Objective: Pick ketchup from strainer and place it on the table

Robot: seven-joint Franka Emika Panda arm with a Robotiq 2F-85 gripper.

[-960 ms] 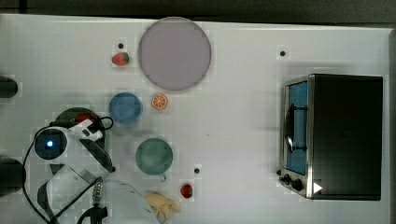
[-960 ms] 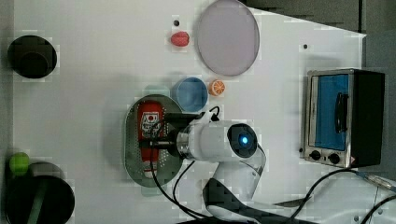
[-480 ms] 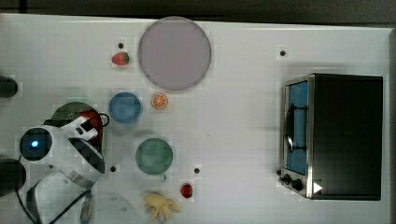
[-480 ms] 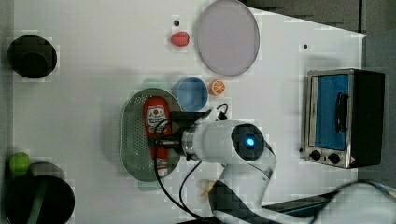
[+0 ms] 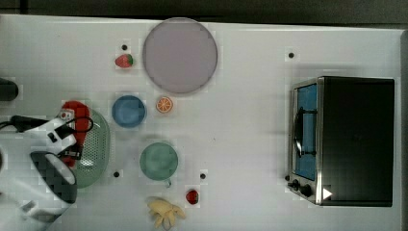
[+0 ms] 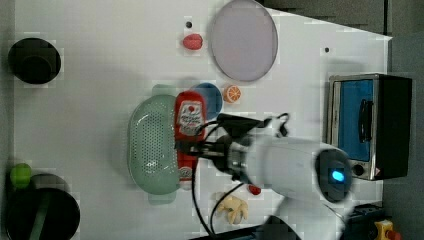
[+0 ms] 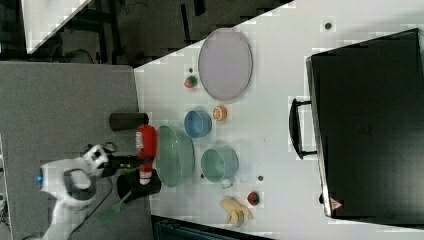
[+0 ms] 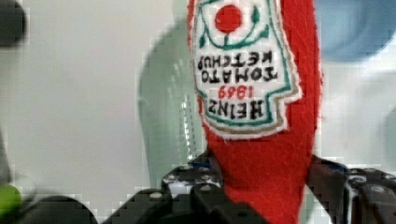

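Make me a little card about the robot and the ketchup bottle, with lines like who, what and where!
holder: gripper, closed on the bottle's neck end
held thing: ketchup, red with a white label
bottle position: lifted, over the edge of the strainer
strainer: pale green, nothing else seen inside it
nearby: blue bowl, teal cup, orange slice
still to do: set the bottle on the table
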